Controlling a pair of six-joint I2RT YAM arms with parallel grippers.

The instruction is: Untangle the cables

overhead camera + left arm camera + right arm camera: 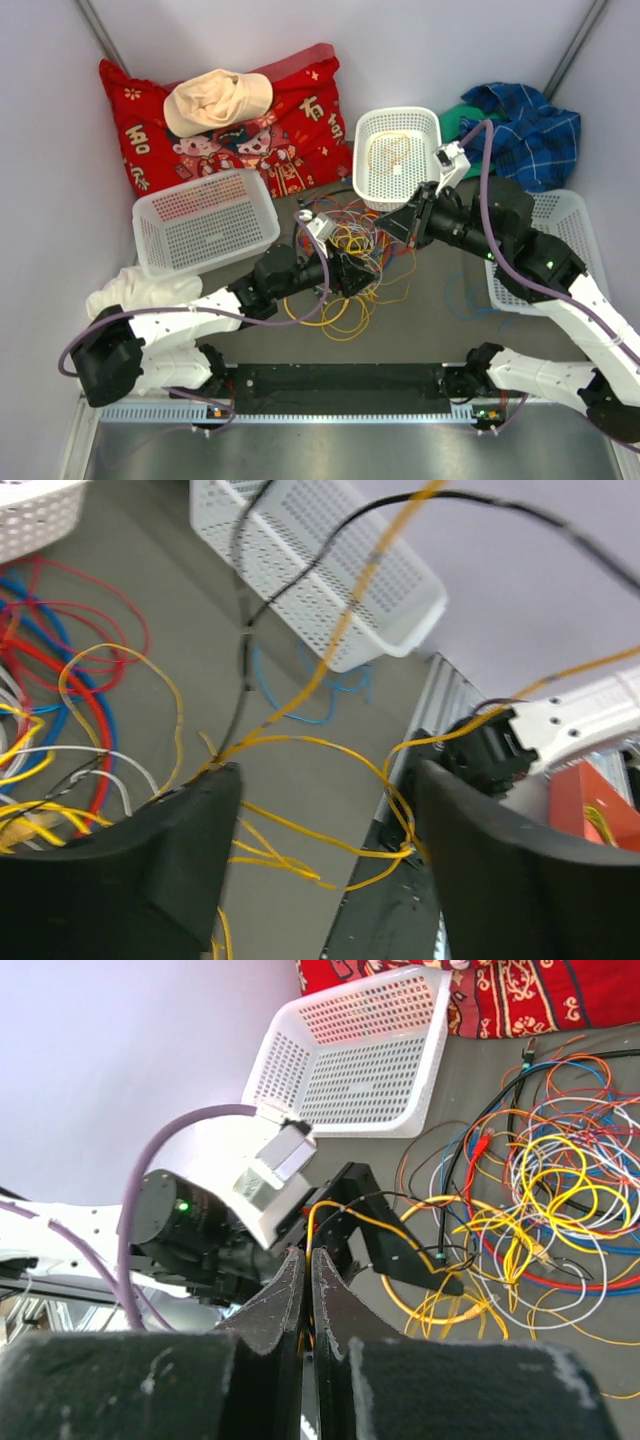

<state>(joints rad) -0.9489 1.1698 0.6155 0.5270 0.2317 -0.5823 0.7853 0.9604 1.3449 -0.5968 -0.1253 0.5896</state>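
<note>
The left claw (325,772) gapes wide high above the dark grey desk (190,590). Thin yellow strands cross the gap between its black fingers (150,860), none of them pinched. The right claw (306,1260) is pressed tight on a yellow-orange wire (330,1203) (it vanishes between the tips). Ahead and to its right lies the loose tangle of thin yellow, red, blue and white cables (540,1180). A white perforated plastic basket (350,1120) lies beyond its tips.
</note>
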